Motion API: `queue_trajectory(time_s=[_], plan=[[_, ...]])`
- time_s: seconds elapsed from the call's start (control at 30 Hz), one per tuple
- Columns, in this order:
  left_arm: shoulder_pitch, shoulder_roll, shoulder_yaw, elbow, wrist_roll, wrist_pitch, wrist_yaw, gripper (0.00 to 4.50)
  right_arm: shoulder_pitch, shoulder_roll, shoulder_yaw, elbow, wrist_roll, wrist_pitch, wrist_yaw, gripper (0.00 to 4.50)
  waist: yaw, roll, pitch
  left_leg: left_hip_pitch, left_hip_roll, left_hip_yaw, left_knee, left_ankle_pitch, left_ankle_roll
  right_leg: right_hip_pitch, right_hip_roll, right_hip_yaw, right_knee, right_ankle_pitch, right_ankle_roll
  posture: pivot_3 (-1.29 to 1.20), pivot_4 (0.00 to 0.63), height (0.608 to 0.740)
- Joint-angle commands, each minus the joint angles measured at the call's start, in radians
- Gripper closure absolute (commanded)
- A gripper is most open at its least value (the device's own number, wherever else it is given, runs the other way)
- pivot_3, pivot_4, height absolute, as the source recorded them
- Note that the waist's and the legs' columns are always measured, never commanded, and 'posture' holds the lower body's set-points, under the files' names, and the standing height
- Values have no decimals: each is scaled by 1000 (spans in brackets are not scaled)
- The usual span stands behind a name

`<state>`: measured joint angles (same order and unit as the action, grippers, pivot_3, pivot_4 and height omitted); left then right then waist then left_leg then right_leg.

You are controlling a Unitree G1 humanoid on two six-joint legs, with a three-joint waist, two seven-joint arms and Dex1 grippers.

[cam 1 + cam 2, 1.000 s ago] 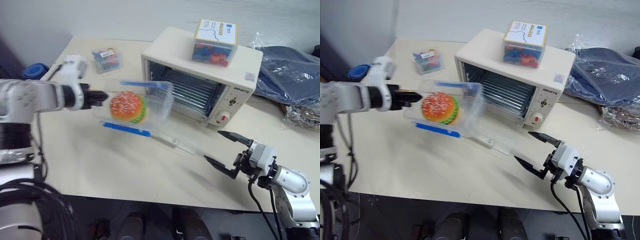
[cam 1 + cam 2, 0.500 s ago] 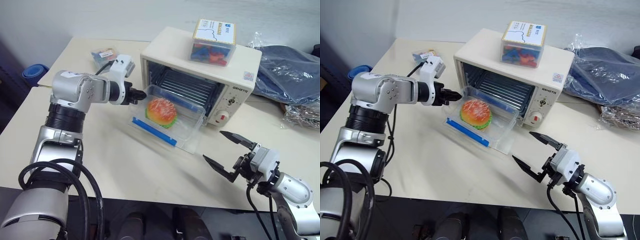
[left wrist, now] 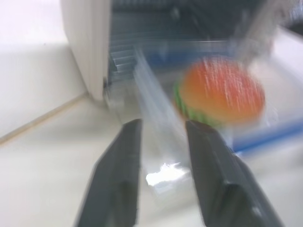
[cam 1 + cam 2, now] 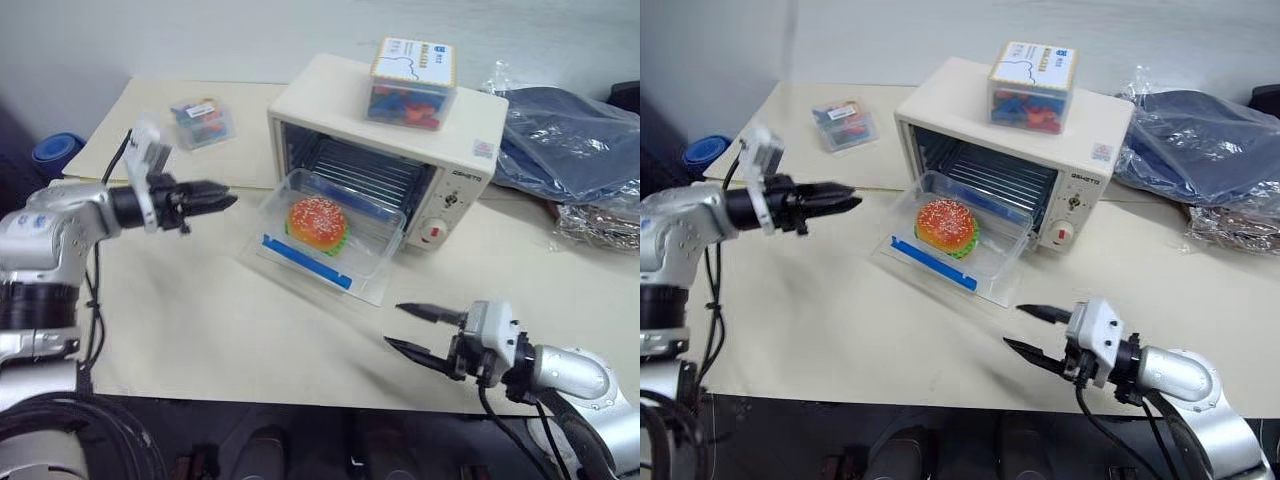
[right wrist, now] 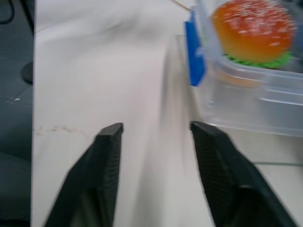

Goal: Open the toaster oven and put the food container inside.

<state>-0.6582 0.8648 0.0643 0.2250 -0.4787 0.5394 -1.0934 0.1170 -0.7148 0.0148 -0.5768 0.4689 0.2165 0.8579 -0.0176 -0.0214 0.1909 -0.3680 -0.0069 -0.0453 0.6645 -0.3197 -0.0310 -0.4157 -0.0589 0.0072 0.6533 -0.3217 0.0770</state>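
The cream-white toaster oven (image 4: 455,135) stands at the back of the table with its glass door (image 4: 370,290) folded down flat. On that door lies the food container (image 4: 325,240), a clear box with a blue clip and a toy hamburger inside, its far end at the oven's mouth. My left gripper (image 4: 230,200) hovers to the left of the container, pointing at it, clear of it. In the left wrist view its fingers (image 3: 118,165) stand apart, nothing between them. Near the table's front edge my right gripper (image 4: 393,325) is open and empty, pointing left, below the container (image 5: 246,71).
A taller clear box with a white-blue label lid (image 4: 410,80) sits on top of the oven. A small clear box of colourful bits (image 4: 200,122) lies at the back left. Blue fabric in crinkled plastic (image 4: 570,140) fills the right side.
My left gripper has let go of the container and drawn back to the left. The container now rests on the open door. My right gripper's fingers have come closer together.
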Motion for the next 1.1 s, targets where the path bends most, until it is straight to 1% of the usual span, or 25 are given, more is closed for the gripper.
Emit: queue_trajectory(time_s=[0.03,0.07,0.13,0.17,0.3,0.47,0.53,0.63,0.7,0.8,0.93,1.03,1.1], plan=[[51,-48,-12,-56,25,-150,-57,4285,-71,47,51,-23,-34,31,-54,3423,15,0,0,0,0,0,1,0,1,0,0,0,0,0,0,0,150,740],[60,-73,-20,-63,30,-165,-51,4489,-91,64,65,-17,-45,44,-73,3718,23,0,0,-1,0,0,1,0,1,0,0,0,-1,0,0,0,150,740],[63,-129,-44,-76,49,-183,-24,4500,-133,99,96,7,-94,50,-113,4353,36,0,0,-2,-1,-1,2,-1,3,1,-1,-1,-1,0,0,0,150,740],[60,-161,-56,-80,58,-186,-4,4500,-158,119,107,25,-124,56,-141,4438,40,-1,0,-2,-1,-1,2,-2,3,1,-1,-1,-2,0,1,0,150,740],[31,-261,-80,-48,95,-155,99,4500,-259,189,116,99,-200,66,-232,4438,39,-1,0,-3,-2,0,2,-2,4,0,-1,-1,-3,1,2,0,150,740],[-15,-365,-76,23,142,-193,205,4500,-349,237,116,193,-276,42,-292,4438,31,-1,0,-3,-2,1,2,-2,4,-1,0,-1,0,1,2,0,150,740],[-55,-435,-56,72,147,-207,284,4500,-393,260,122,244,-305,18,-312,4438,28,-1,0,-2,-2,1,2,-2,4,-1,0,-1,0,1,2,0,150,740],[-88,-508,-37,132,177,-250,388,4500,-429,299,127,307,-331,-17,-332,4438,26,-1,0,-3,-2,1,3,-1,4,-1,0,-1,1,1,2,0,150,740],[-103,-546,-37,159,188,-278,419,4500,-466,324,120,370,-364,-46,-367,4438,20,-1,0,-3,-2,1,3,-1,4,-1,0,-1,1,1,2,0,150,740],[-129,-585,-32,203,201,-315,461,4500,-528,360,104,466,-419,-92,-438,4438,13,-1,0,-3,-2,3,3,-1,4,-2,0,-1,4,1,2,0,150,740],[-162,-608,-18,261,223,-371,501,4500,-587,386,91,552,-475,-126,-514,4438,13,-1,0,-3,-2,4,2,-1,3,-3,0,-1,5,1,2,0,150,740],[-158,-600,-19,256,222,-380,488,4500,-593,396,90,552,-452,-121,-494,4438,14,-1,0,-3,-2,4,2,-1,3,-3,0,-1,5,1,3,0,150,740],[-131,-570,-10,212,204,-353,454,4500,-572,393,86,500,-404,-94,-447,4438,13,-1,0,-4,-2,4,2,-1,3,-3,0,-1,5,1,3,0,150,740]])
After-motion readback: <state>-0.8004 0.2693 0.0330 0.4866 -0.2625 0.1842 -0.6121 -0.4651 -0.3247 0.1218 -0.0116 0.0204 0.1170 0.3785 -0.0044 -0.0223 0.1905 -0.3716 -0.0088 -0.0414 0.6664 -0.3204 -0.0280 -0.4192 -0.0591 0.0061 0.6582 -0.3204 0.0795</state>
